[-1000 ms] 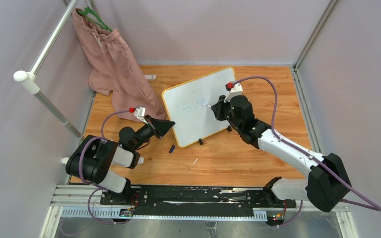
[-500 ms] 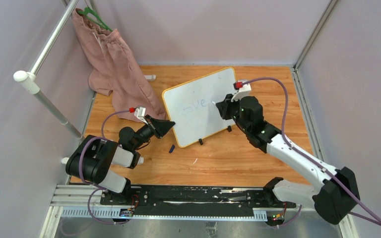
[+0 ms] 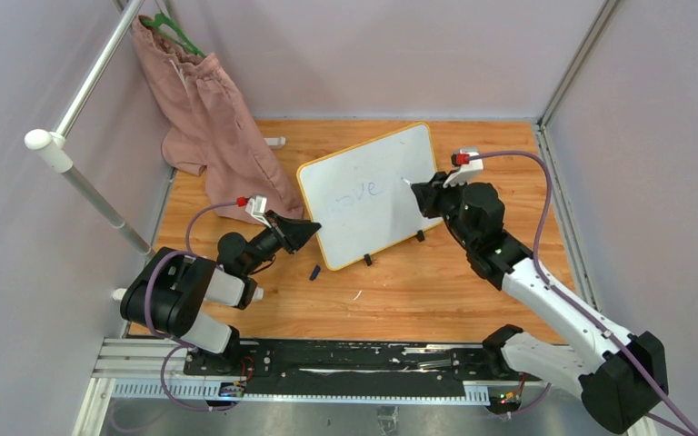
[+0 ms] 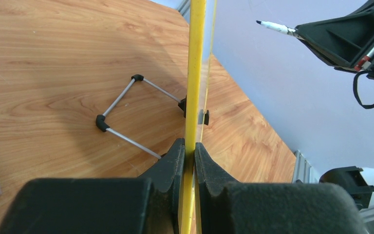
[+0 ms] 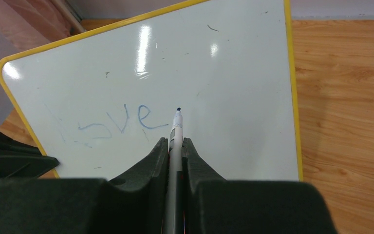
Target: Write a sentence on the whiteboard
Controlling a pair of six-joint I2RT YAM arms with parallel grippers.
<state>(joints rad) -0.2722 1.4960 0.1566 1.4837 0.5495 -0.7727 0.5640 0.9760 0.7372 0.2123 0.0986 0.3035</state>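
The whiteboard (image 3: 363,173) with its yellow frame stands tilted on the wooden table; it fills the right wrist view (image 5: 214,63). Faint blue writing (image 5: 121,119) on it reads roughly "Love", in one line (image 3: 361,192). My left gripper (image 3: 312,229) is shut on the board's left yellow edge (image 4: 195,73). My right gripper (image 3: 421,193) is shut on a white marker (image 5: 176,134) with a blue tip, pointing at the board just right of the "e". In the left wrist view the marker (image 4: 275,27) is off the board's face, with a gap.
A pink cloth (image 3: 209,118) hangs from a rail at the back left. A small dark marker cap (image 3: 314,272) lies on the table in front of the board. The board's wire stand (image 4: 126,114) rests on the table behind it.
My right arm has swung to the right and the marker has pulled back from the writing. The left gripper and the board have stayed still.
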